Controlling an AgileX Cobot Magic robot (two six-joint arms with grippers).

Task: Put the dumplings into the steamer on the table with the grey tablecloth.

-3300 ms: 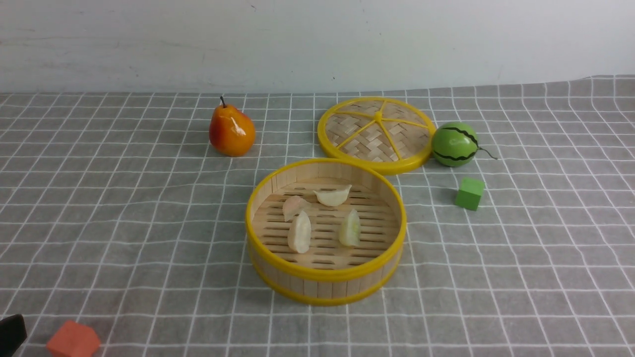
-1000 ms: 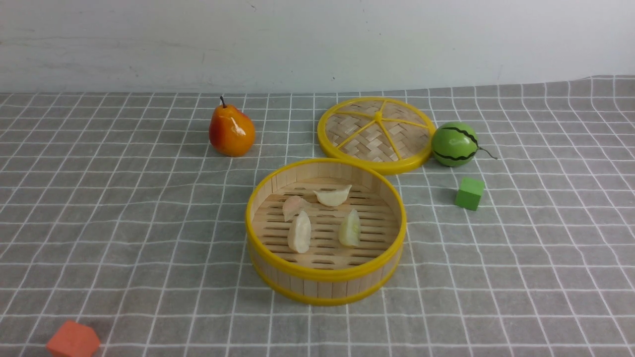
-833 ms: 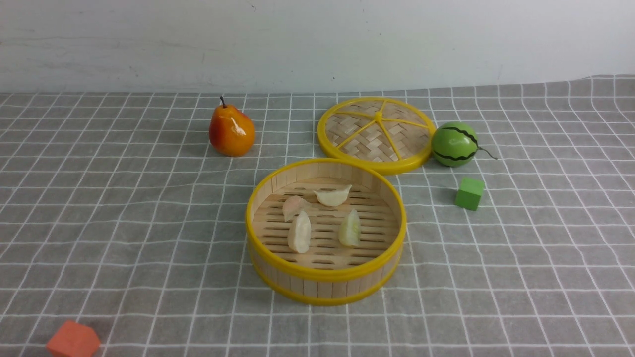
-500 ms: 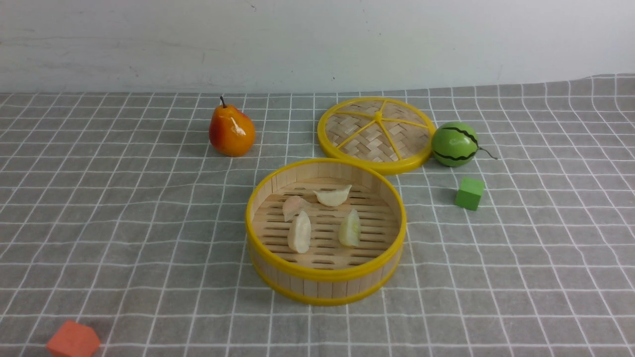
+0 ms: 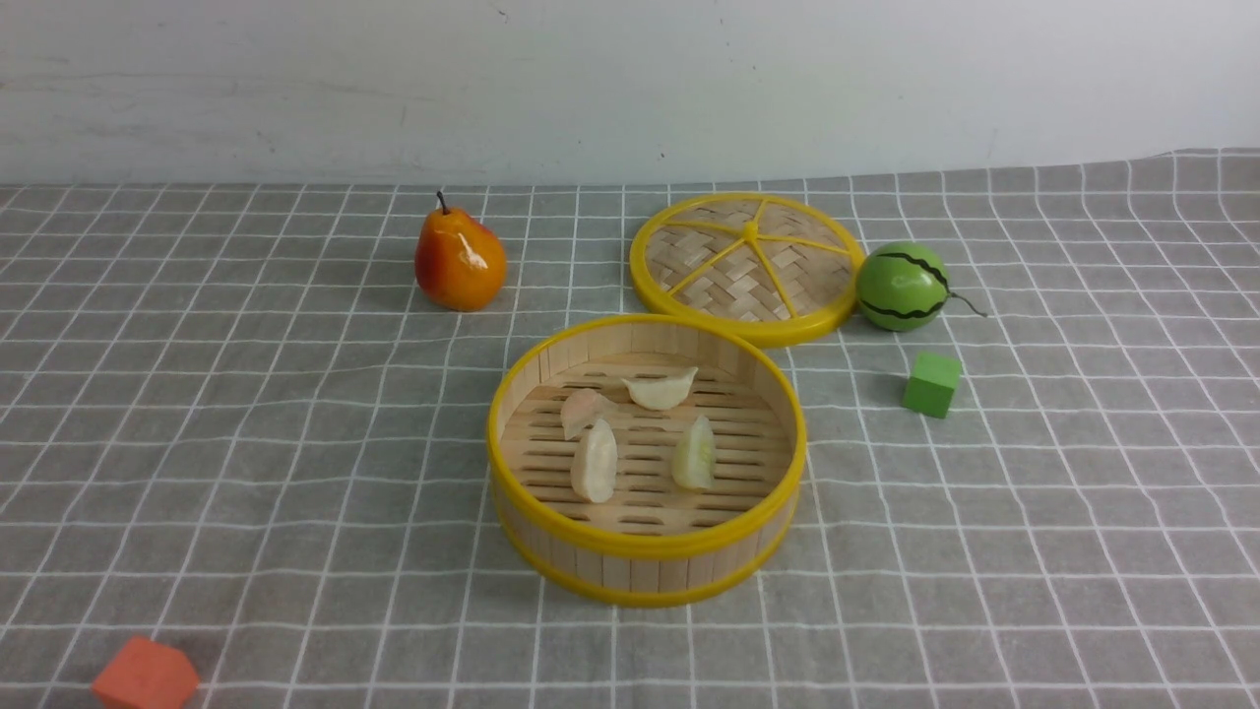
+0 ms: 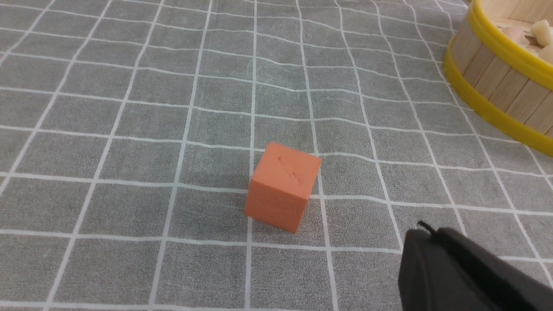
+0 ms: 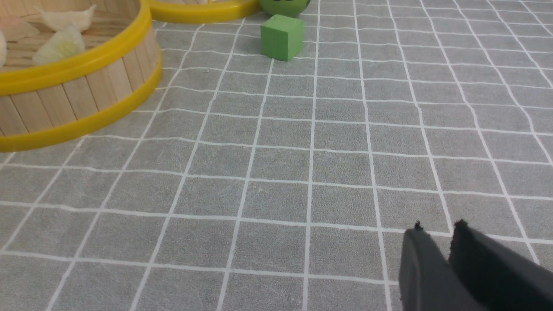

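Four dumplings (image 5: 640, 433) lie inside the steamer (image 5: 647, 551), near the middle of the table (image 5: 246, 443). They are small crescents, pale cream to yellowish and faintly translucent, with pinched edges; two lie toward the far side, touching or nearly so, and two stand on edge nearer the camera. The steamer is a round basket with a slatted bamboo floor, a wall of upright wooden strips and smooth yellow plastic rims top and bottom. It rests on a grey cloth (image 5: 1034, 551) gridded with thin white lines, slightly wrinkled.

Just behind it lies a flat lid (image 5: 746, 266) of woven bamboo with a yellow rim and spokes. A glossy green melon (image 5: 902, 286) with dark wavy stripes touches the lid's right edge, and a matte green cube (image 5: 932, 384) sits nearer. A shiny orange-red pear (image 5: 460, 260) stands far left of the lid. An orange block (image 5: 146, 676) sits at the near left corner.

The front view shows neither hand. The left wrist view shows the left hand (image 6: 421, 231) clenched and empty, near the scratched block. The right wrist view shows the right hand (image 7: 438, 229) with a narrow gap between its black fingers, holding nothing, above bare cloth.
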